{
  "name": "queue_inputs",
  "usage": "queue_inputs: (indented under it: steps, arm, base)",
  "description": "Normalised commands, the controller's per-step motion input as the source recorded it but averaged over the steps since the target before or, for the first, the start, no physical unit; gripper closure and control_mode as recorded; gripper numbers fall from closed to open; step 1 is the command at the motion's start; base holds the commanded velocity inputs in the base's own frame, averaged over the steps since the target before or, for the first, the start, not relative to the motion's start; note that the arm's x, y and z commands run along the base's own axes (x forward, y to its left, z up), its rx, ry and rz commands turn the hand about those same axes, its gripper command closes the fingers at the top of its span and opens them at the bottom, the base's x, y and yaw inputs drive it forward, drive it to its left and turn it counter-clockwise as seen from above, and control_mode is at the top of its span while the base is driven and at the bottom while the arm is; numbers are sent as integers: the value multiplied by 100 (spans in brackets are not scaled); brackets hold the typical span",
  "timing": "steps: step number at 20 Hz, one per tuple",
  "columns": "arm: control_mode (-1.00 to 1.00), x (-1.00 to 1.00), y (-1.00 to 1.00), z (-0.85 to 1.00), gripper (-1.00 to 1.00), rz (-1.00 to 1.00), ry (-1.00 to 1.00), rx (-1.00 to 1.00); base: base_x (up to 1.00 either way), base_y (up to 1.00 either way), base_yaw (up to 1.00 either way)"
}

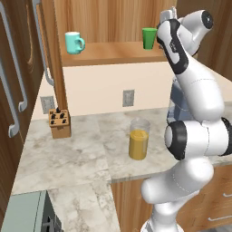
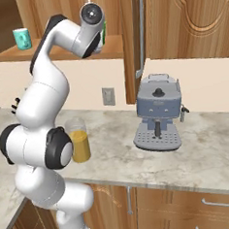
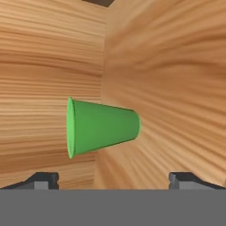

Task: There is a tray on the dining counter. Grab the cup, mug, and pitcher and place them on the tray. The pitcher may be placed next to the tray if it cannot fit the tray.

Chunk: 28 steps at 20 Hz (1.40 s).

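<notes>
Green cup [image 3: 101, 127] on the far wooden shelf [image 1: 113, 52] lies ahead of our gripper [image 3: 113, 178], jaws wide apart and empty; next we likely advance and close around it.

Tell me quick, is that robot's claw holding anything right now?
Gripper: open, jaws spread wide and holding nothing; the green cup stands ahead between them, not yet gripped.
</notes>
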Motion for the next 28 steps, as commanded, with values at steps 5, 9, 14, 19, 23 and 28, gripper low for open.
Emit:
queue_inputs:
  steps: [5, 9, 14, 19, 23, 28]
  arm:
    - [-100, 12, 0, -1, -100, 0, 2, 0]
    - [-100, 13, 0, 0, -100, 0, 0, 1]
    - [-100, 19, 0, 0, -100, 0, 0, 0]
    - [-100, 25, 0, 0, -100, 0, 0, 0]
    - [-100, 24, 0, 0, -100, 0, 0, 2]
    - [-100, 22, 0, 0, -100, 0, 2, 2]
  base:
    - [0, 0, 0]
    - [0, 0, 0]
    - [0, 0, 0]
    - [0, 0, 0]
    - [0, 0, 0]
    - [0, 0, 0]
